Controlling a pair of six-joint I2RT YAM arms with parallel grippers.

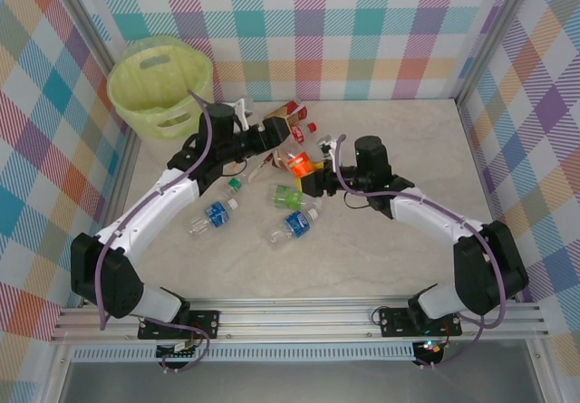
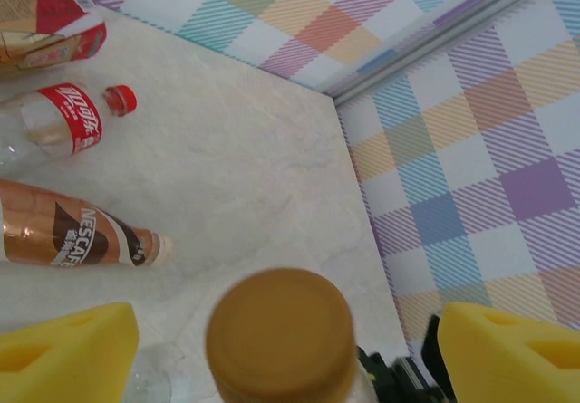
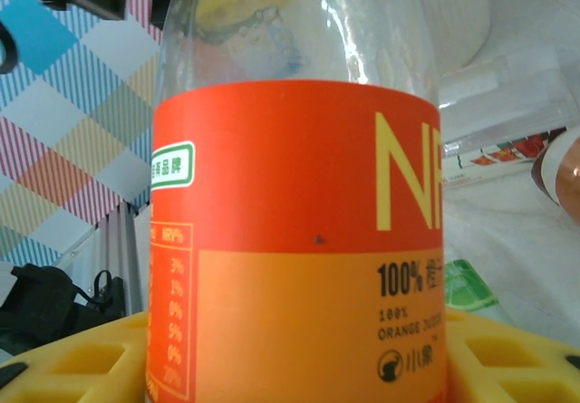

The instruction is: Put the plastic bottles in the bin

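Walls [image 1: 362,23] of pastel checked cloth close in three sides, held by slanting metal posts [image 1: 497,36]. The table [image 1: 399,258] is pale beige marble-look, evenly lit, with a ridged metal rail [image 1: 299,317] along its near edge.

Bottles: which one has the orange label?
The juice bottle held in the right gripper's jaws. Its label is bright orange, while the other bottles' labels are blue, green, red or brown.

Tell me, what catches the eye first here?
A yellow-green bin stands far left on the table, with bright bottles strewn across its middle. The right pincer grips an orange bottle, which looms large before its wrist camera.
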